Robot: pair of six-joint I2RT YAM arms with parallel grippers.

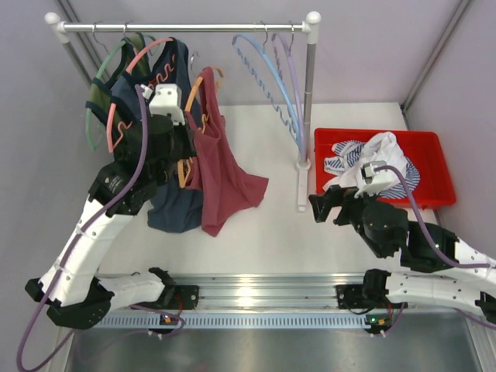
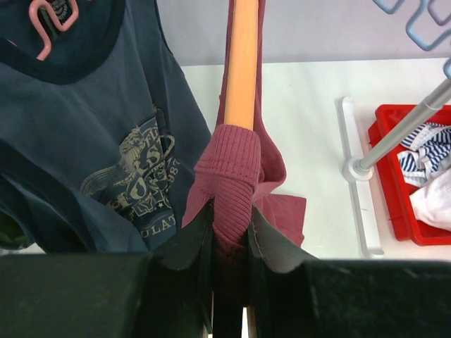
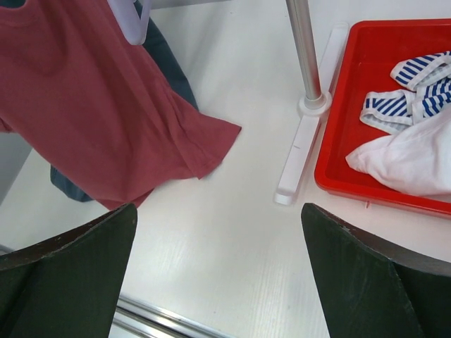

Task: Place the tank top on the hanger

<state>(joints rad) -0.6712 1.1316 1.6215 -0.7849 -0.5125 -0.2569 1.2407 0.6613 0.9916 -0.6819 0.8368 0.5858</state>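
The maroon tank top (image 1: 225, 174) hangs over the orange hanger (image 1: 193, 94) below the rail, and its hem trails onto the table. In the left wrist view the hanger's orange arm (image 2: 240, 63) runs up from the jaws, with the top's ribbed strap (image 2: 229, 169) wrapped over its lower end. My left gripper (image 2: 230, 215) is shut on that strap and the hanger end; it also shows in the top view (image 1: 184, 167). My right gripper (image 1: 322, 205) is open and empty above the table, right of the tank top (image 3: 91, 105); the right wrist view shows its fingers spread wide (image 3: 218, 211).
A navy printed tank top (image 2: 106, 141) on a salmon hanger (image 1: 147, 54) hangs just left of the maroon one. Light blue and lilac hangers (image 1: 271, 70) hang near the rack post (image 1: 309, 101), whose base (image 3: 303, 148) lies on the table. A red tray (image 1: 434, 143) holds white and striped clothes (image 3: 416, 158).
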